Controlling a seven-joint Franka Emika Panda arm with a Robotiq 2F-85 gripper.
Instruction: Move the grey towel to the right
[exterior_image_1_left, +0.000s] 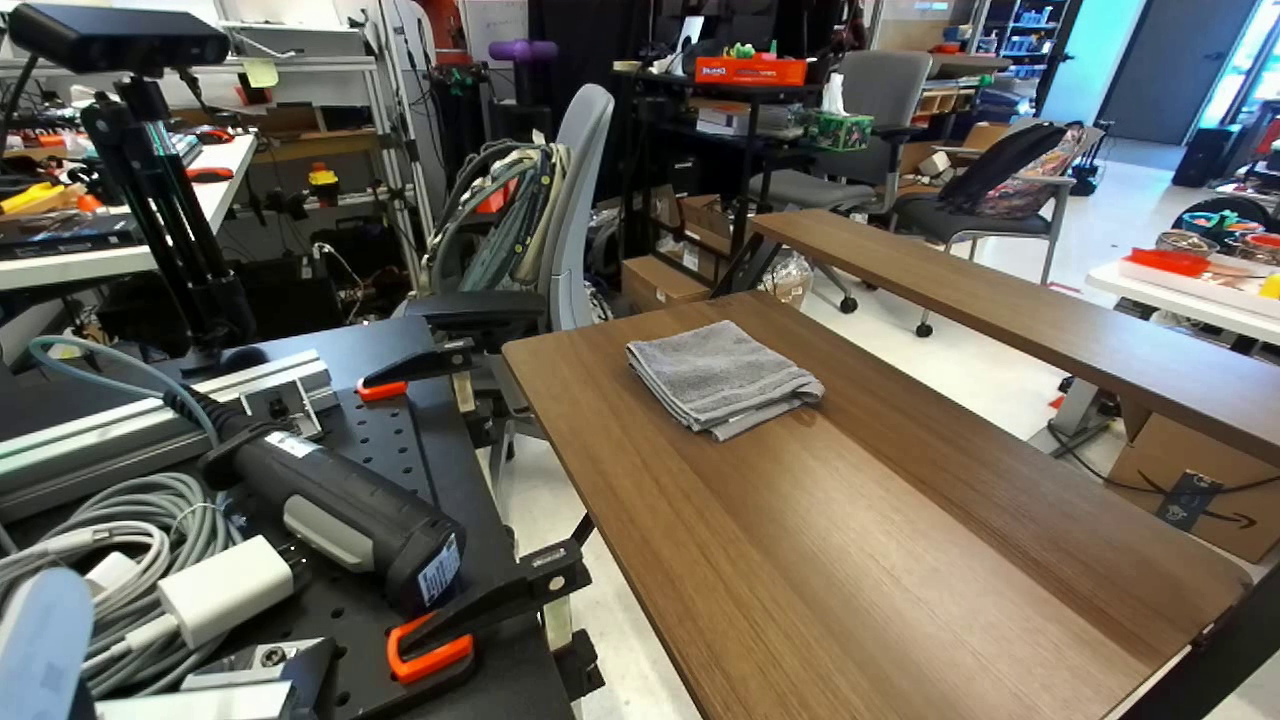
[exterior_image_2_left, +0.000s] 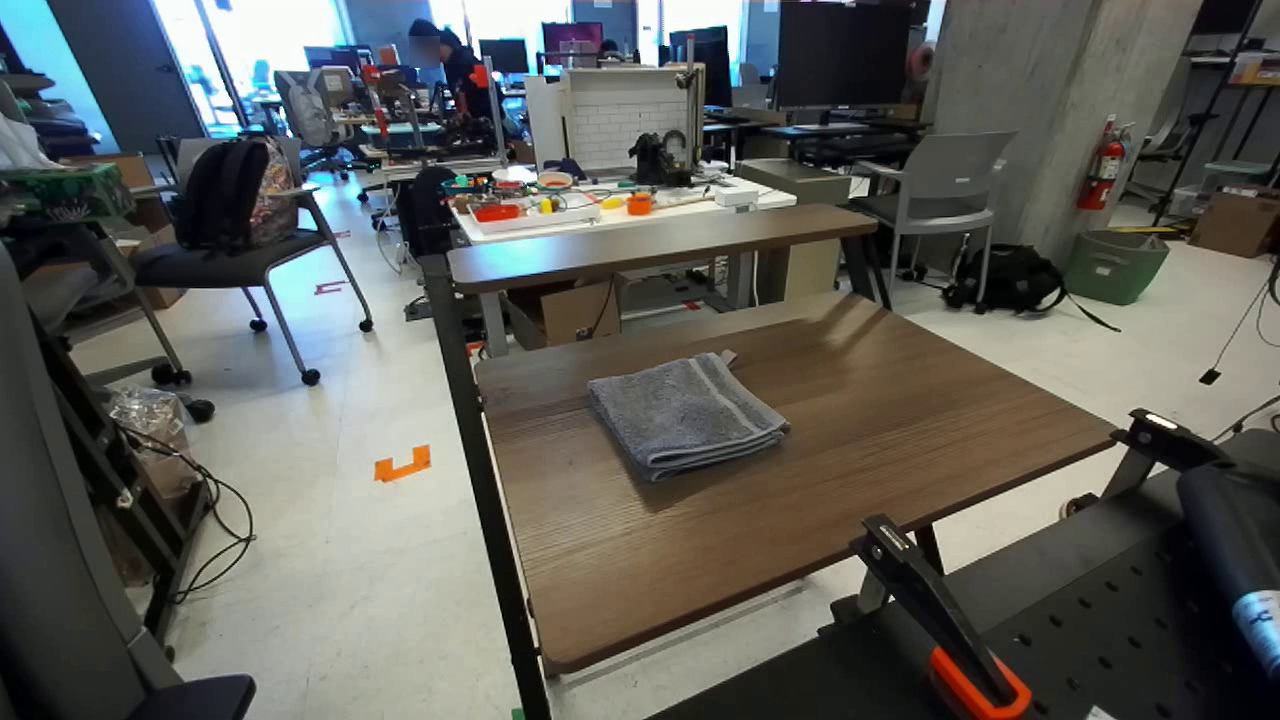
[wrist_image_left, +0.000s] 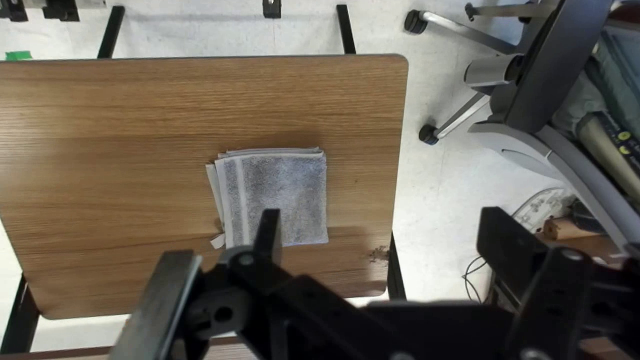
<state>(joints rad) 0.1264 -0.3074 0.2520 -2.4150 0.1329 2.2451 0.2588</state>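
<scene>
Two fingers (wrist_image_left: 270, 232) of the gripper (wrist_image_left: 382, 220) stand wide apart in the wrist view. The one on that picture's left crosses the lower edge of the towel (wrist_image_left: 295, 190) there, but gripper and towel are apart, as the fingers are well above the table. One towel: grey, flat, folded roughly square, its layers too close to count. One pale stripe (wrist_image_left: 242, 200) runs along one side, and one small tag (wrist_image_left: 217, 241) sticks out at a corner. The towel lies on the one brown table (wrist_image_left: 125, 200), near the middle of its width and closer to the right end in the wrist view.

One raised shelf (exterior_image_1_left: 1000, 300) runs along a long side of the table. Two clamps (exterior_image_1_left: 500, 600) with orange ends hold to the edge of one black bench (exterior_image_1_left: 400, 435) near the table. On the bench are one black device (exterior_image_1_left: 340, 490), one white charger (exterior_image_1_left: 228, 590), one tripod (exterior_image_1_left: 180, 220) with one camera (exterior_image_1_left: 125, 42) on top, and coiled cables (exterior_image_1_left: 165, 490) that I cannot count.

Farther back in an exterior view stand at least three chairs (exterior_image_1_left: 575, 190), one hung with a bag (exterior_image_1_left: 500, 220), one with a backpack (exterior_image_1_left: 1000, 165) on its seat. An exterior view also shows one extinguisher (exterior_image_2_left: 1105, 165) by one pillar (exterior_image_2_left: 1050, 120), one green bin (exterior_image_2_left: 1117, 268) on the floor (exterior_image_2_left: 350, 570), and one person (exterior_image_2_left: 460, 75) well behind.
</scene>
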